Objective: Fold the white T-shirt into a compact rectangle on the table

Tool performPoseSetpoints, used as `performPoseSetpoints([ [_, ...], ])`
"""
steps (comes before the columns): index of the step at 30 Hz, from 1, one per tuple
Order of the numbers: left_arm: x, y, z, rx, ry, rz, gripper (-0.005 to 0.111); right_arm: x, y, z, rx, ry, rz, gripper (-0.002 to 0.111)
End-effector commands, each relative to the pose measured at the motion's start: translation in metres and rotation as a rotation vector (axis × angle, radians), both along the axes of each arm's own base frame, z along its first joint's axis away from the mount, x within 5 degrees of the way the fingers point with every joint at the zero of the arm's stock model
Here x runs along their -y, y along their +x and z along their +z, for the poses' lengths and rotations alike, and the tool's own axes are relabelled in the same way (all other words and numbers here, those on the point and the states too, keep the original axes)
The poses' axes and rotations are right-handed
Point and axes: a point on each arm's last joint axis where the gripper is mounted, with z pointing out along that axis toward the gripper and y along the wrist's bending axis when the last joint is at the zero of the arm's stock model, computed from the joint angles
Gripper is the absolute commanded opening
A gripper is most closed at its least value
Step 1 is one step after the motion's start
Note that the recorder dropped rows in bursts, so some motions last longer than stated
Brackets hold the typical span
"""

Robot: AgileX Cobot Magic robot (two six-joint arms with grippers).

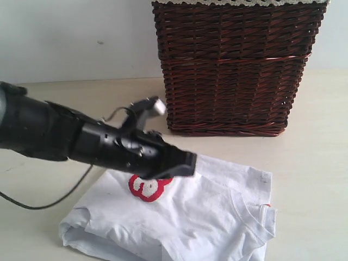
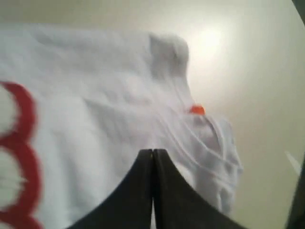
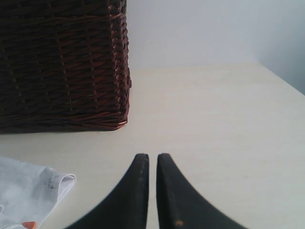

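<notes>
Left end effector (image 2: 153, 151) is seen fully closed: the two black, tapered fingers are pressed together and nothing is held between them. It is positioned over the white T-shirt (image 1: 206, 217), though contact with the fabric cannot be judged.

Right end effector (image 3: 152, 156) is seen nearly closed, with only a thin slit between its smooth black fingers. Nothing is gripped, and it is poised over the bare counter (image 1: 315, 163), to the right of the shirt.

The white T-shirt is laid at near centre of the counter, just in front of the basket (image 1: 234, 65). It is soft, matte cotton, partly doubled over, with rumpled layers bunched at its near-left edge. A fuzzy red patch (image 1: 148, 187) is noted on the left half, and the ribbed collar with a small orange tag (image 2: 197, 109) at the right.

The basket is dark brown wicker, tightly woven and boxy. The counter is pale cream, flat and matte.
</notes>
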Motion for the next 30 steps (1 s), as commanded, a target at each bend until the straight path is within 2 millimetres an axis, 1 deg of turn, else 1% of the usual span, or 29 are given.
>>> performPoseSetpoints([
  [1, -0.052, 0.033, 0.037, 0.154, 0.104, 0.343, 0.000, 0.000, 0.000, 0.000, 0.012, 0.000, 0.002, 0.007],
  [5, -0.118, 0.046, 0.061, 0.261, 0.230, 0.632, 0.000, 0.000, 0.000, 0.000, 0.012, 0.000, 0.002, 0.007],
  [7, -0.148, 0.045, 0.072, 0.307, 0.283, 0.743, 0.000, 0.000, 0.000, 0.000, 0.012, 0.000, 0.002, 0.007],
  [9, -0.175, 0.041, 0.089, 0.352, 0.290, 0.841, 0.000, 0.000, 0.000, 0.000, 0.012, -0.002, 0.002, 0.007],
  [11, -0.192, 0.028, 0.113, 0.424, 0.268, 0.884, 0.000, 0.000, 0.000, 0.000, 0.012, -0.002, 0.002, 0.007],
  [13, -0.204, 0.010, 0.137, 0.507, 0.245, 0.910, 0.000, 0.000, 0.000, 0.000, 0.012, -0.002, 0.002, 0.007],
  [15, -0.217, -0.015, 0.163, 0.614, 0.226, 0.929, 0.000, 0.000, 0.000, 0.000, 0.012, 0.000, 0.002, 0.007],
  [17, -0.227, -0.037, 0.179, 0.722, 0.235, 0.908, 0.000, 0.000, 0.000, 0.000, 0.012, 0.000, 0.002, 0.007],
  [19, -0.238, -0.063, 0.190, 0.842, 0.274, 0.881, 0.000, 0.000, 0.000, 0.000, 0.012, 0.000, 0.002, 0.007],
  [21, -0.247, -0.089, 0.190, 0.919, 0.324, 0.892, 0.000, 0.000, 0.000, 0.000, 0.012, 0.000, 0.002, 0.007],
  [22, -0.249, -0.101, 0.185, 0.934, 0.324, 0.897, 0.000, 0.000, 0.000, 0.000, 0.012, -0.002, 0.002, 0.007],
  [25, -0.250, -0.131, 0.151, 0.921, 0.317, 0.881, 0.000, 0.000, 0.000, 0.000, 0.012, -0.002, 0.002, 0.007],
  [28, -0.244, -0.153, 0.116, 0.907, 0.298, 0.820, 0.000, 0.000, 0.000, 0.000, 0.012, -0.001, 0.002, 0.007],
  [30, -0.236, -0.163, 0.097, 0.898, 0.254, 0.754, 0.000, 0.000, 0.000, 0.000, 0.012, -0.001, 0.002, 0.007],
])
